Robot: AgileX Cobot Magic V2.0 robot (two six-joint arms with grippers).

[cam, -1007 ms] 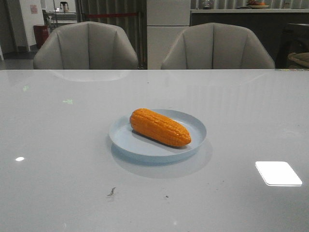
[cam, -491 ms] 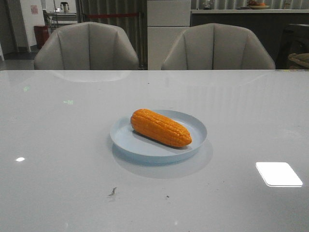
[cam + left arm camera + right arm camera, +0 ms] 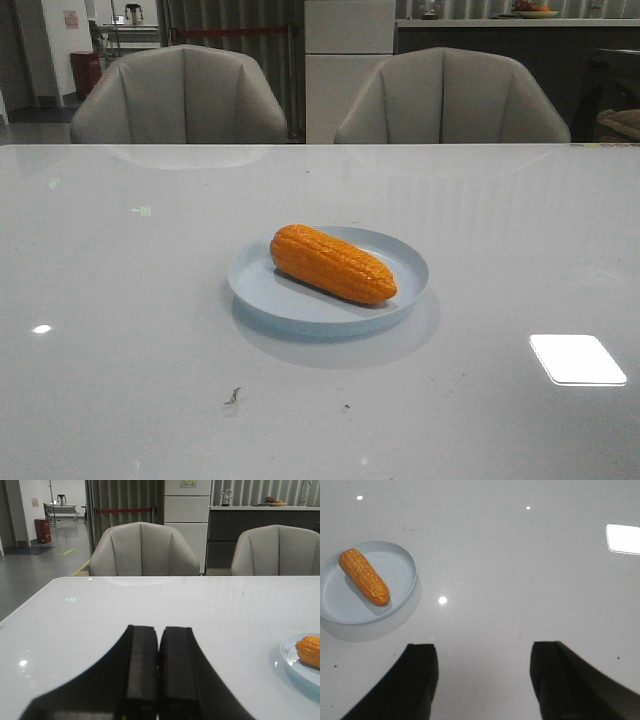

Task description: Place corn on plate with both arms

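The orange corn (image 3: 333,263) lies on its side across the pale blue plate (image 3: 270,292) in the middle of the white table. Neither arm shows in the front view. In the left wrist view my left gripper (image 3: 160,630) is shut and empty, well away from the plate (image 3: 294,658), where one end of the corn (image 3: 310,651) shows at the frame's edge. In the right wrist view my right gripper (image 3: 484,652) is open and empty above bare table, apart from the plate (image 3: 400,575) and the corn (image 3: 364,576).
Two grey chairs (image 3: 180,95) (image 3: 450,95) stand behind the table's far edge. A small dark scuff (image 3: 231,397) marks the table near the front. A bright light reflection (image 3: 577,358) lies at the front right.
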